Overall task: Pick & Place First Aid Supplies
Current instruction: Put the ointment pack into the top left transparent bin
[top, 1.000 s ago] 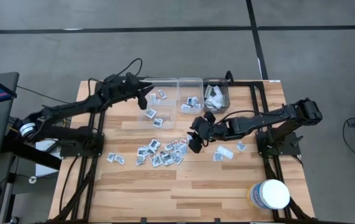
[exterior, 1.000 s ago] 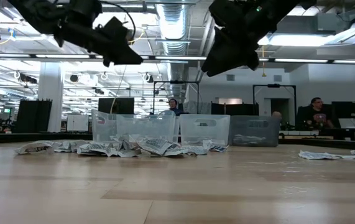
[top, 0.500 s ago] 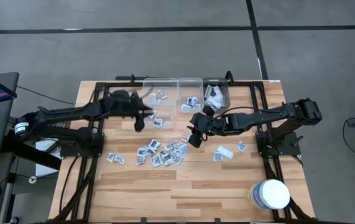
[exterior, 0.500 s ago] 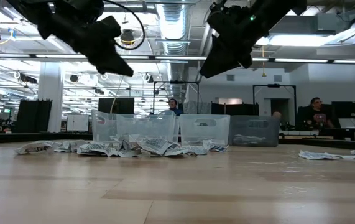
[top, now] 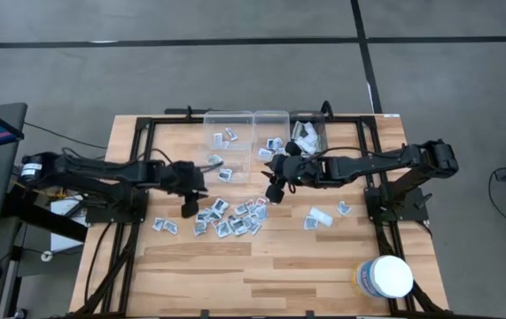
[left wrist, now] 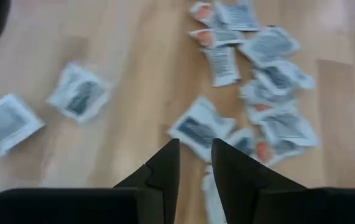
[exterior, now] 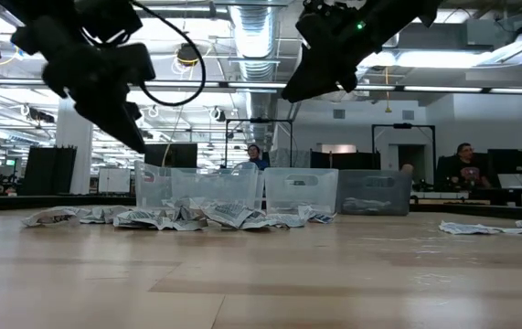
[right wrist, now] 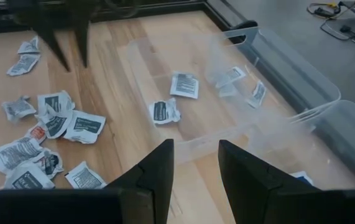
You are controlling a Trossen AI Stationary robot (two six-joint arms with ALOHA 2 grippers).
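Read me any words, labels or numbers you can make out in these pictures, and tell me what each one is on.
None can be read.
Packets: dark print blocks, too small and blurred.
White tub: blue-yellow label at its edge, no letters legible.
Clear bins: no markings visible.

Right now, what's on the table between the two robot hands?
In the high view, a few small square packets lie on the wooden table between the left gripper and the right gripper, at the heap's upper edge.

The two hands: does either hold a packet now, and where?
Nothing is held. The left hand and the right hand are both open with nothing between the fingers, above the packets.
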